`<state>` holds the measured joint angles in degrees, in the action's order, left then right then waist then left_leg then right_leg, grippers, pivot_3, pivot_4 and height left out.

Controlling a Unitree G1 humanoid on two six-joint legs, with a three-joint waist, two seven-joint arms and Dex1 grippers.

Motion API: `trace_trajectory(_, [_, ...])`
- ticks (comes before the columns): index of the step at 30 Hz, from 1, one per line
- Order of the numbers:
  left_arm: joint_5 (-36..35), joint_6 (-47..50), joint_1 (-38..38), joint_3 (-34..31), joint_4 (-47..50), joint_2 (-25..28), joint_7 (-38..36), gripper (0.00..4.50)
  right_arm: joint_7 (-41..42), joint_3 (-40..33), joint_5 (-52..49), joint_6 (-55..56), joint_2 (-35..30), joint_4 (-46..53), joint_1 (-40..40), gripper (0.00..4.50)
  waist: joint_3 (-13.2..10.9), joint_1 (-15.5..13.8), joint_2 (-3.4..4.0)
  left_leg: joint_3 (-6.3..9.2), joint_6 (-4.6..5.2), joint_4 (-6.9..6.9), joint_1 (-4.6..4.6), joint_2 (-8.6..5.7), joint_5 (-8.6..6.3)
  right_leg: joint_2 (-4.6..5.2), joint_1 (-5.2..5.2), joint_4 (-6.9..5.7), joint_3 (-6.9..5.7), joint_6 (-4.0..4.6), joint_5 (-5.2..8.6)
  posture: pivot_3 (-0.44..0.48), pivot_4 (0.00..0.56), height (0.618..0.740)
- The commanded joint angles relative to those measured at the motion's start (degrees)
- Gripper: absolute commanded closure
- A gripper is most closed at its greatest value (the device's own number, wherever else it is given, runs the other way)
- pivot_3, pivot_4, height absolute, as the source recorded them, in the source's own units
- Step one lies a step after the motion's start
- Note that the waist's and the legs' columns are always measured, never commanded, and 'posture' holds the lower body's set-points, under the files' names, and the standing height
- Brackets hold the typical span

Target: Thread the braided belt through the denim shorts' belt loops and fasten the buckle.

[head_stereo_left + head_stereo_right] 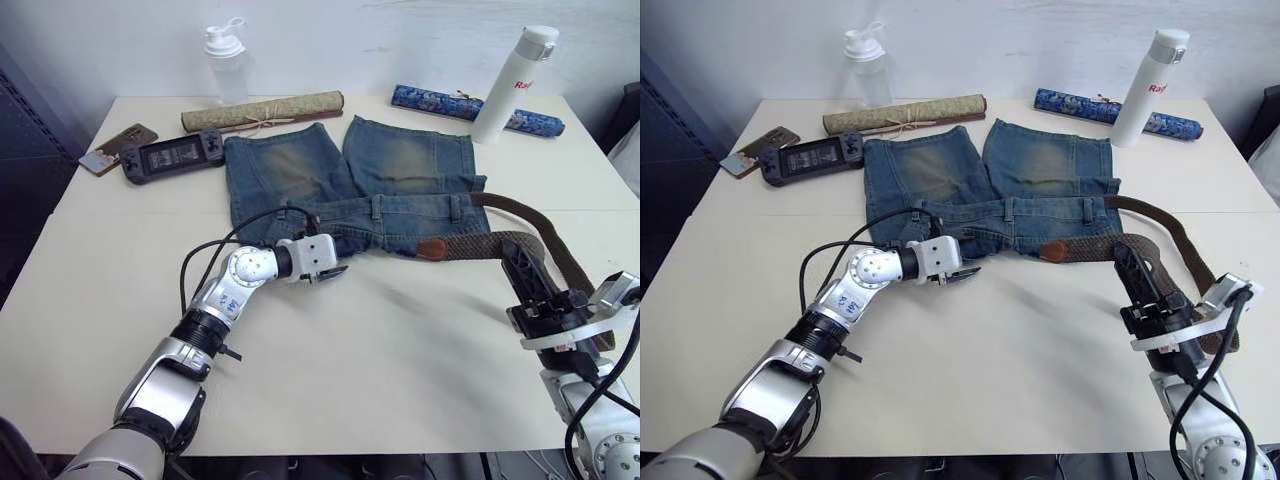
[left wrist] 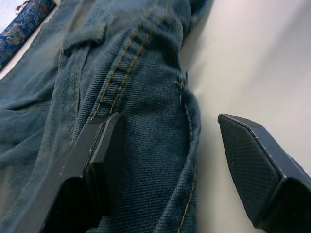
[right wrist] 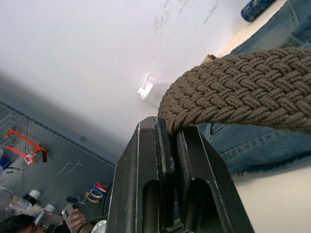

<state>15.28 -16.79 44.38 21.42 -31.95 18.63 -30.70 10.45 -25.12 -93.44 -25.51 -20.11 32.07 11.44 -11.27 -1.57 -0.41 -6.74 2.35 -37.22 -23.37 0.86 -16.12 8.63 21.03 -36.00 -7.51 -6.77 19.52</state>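
Overhead, from the left eye view, the denim shorts (image 1: 350,190) lie flat on the white table (image 1: 400,350) with the waistband toward the robot and the legs pointing toward the far edge. The braided belt (image 1: 500,245) runs its long axis along that waistband, its tan leather tab (image 1: 432,248) pointing toward the left gripper (image 1: 330,268), then loops back past the right side of the shorts toward the right gripper (image 1: 522,262). One of the belt loops (image 1: 376,207) stands upright mid-waistband, beyond and between the two grippers. Bare tabletop lies open on the near side of both grippers.

From the right eye view, the left gripper sits at the waistband's left corner and the right gripper is closed on the belt, well apart from the left one. A rolled mat (image 1: 905,113), a handheld console (image 1: 812,157) and a white bottle (image 1: 1150,85) lie past the shorts along the far edge.

Along the left wrist view, the fingers (image 2: 97,150) are partly open, one on denim, the other over bare table, with the shorts' edge between them.

Along the right wrist view, the fingers (image 3: 146,179) are clamped together on the belt, whose braid runs crosswise away from the fingertips
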Motion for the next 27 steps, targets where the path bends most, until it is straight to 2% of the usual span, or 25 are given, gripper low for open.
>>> trace_trajectory(1, [2.81, -0.23, 1.52, -0.64, -2.31, -0.42, 4.3, 1.12, 0.54, -1.32, -1.3, 0.66, -0.1, 2.46, 0.29, 4.5, 0.0, 0.06, 0.0, 0.0, 0.01, -0.01, 0.0, 0.0, 0.0, 0.01, 0.0, 0.01, 0.0, -0.01, -0.01, 0.0, 0.15, 0.717])
trace_trajectory(2, [2.97, -0.25, 1.57, -0.68, -2.48, -0.54, 4.4, 1.68, 0.48, -1.28, -1.27, 0.72, -0.09, 2.43, 0.26, 4.5, 0.0, 0.08, 0.0, 0.0, 0.01, 0.0, 0.0, 0.0, -0.01, 0.01, 0.0, 0.0, 0.0, -0.01, -0.01, 0.0, 0.15, 0.717])
trace_trajectory(3, [3.57, -0.59, 1.53, -0.43, -2.7, -0.45, 4.7, 1.95, 0.4, -1.15, -1.18, 0.8, 0.0, 2.43, 0.24, 4.5, 0.0, 0.09, 0.0, 0.0, 0.01, 0.0, 0.0, 0.0, -0.01, 0.01, 0.01, 0.0, -0.01, -0.01, -0.01, 0.0, 0.15, 0.717])
trace_trajectory(8, [5.05, -3.07, 1.07, 0.2, -2.78, -0.18, 5.15, 4.28, 0.18, -0.91, -0.97, 1.01, 0.18, 2.67, 0.5, 4.5, 0.01, 0.14, 0.0, 0.0, 0.0, 0.01, 0.01, 0.0, 0.0, -0.01, 0.01, -0.01, -0.03, -0.01, -0.01, 0.0, 0.15, 0.717])
trace_trajectory(9, [5.44, -3.45, 0.86, 0.46, -2.5, 0.05, 5.05, 4.45, 0.11, -0.91, -1.03, 1.06, 0.22, 2.78, 0.56, 4.5, 0.01, 0.14, 0.0, -0.01, 0.01, 0.0, 0.01, 0.0, 0.0, -0.01, 0.0, -0.01, -0.03, -0.01, -0.01, 0.0, 0.15, 0.717])
trace_trajectory(13, [5.7, -4.42, -0.71, -0.48, 0.01, 1.12, 5.75, 4.45, -0.31, -0.87, -0.84, 1.22, 0.2, 2.7, 0.22, 4.5, 0.01, 0.16, 0.0, -0.02, 0.01, -0.02, 0.0, 0.0, -0.01, -0.01, 0.0, 0.0, -0.03, -0.02, -0.01, 0.0, 0.15, 0.717])
trace_trajectory(18, [5.59, -5.01, -6.14, -5.12, 8.05, 7.75, 8.14, 4.45, -1.02, -2.4, -1.16, 2.19, -0.02, 3.09, 0.25, 4.5, 0.01, 1.26, 0.01, -0.04, -0.04, 0.03, 0.03, 0.08, 0.02, -0.02, 0.03, -0.03, 0.02, -0.01, -0.01, 0.0, 0.15, 0.717])
trace_trajectory(20, [0.04, -2.5, -9.98, -8.13, 12.27, 9.95, 4.21, 4.45, -1.08, -2.93, -1.29, 2.32, -0.24, 3.2, 0.58, 4.5, 0.02, 1.77, 0.02, -0.04, -0.08, 0.06, 0.03, 0.15, 0.04, -0.03, 0.03, -0.09, 0.01, -0.01, -0.01, 0.0, 0.15, 0.717])
trace_trajectory(25, [-8.62, 1.05, -21.71, -12.85, 22.86, 15.65, -3.71, 4.45, -1.33, -3.95, -1.34, 2.19, -1.16, 2.68, 0.81, 4.5, 0.02, 1.97, 0.03, -0.06, -0.13, 0.1, 0.06, 0.19, 0.04, -0.03, 0.01, -0.11, 0.05, 0.0, 0.0, 0.0, 0.15, 0.717])
trace_trajectory(27, [-14.15, 5.03, -26.7, -14.31, 28.73, 16.11, -6.98, 4.45, -1.71, -4.62, -1.35, 1.97, -1.83, 2.12, 0.5, 4.5, 0.03, 2.21, 0.05, -0.08, -0.14, 0.09, 0.06, 0.2, 0.02, -0.02, 0.01, -0.08, 0.09, 0.0, 0.0, 0.0, 0.15, 0.717])
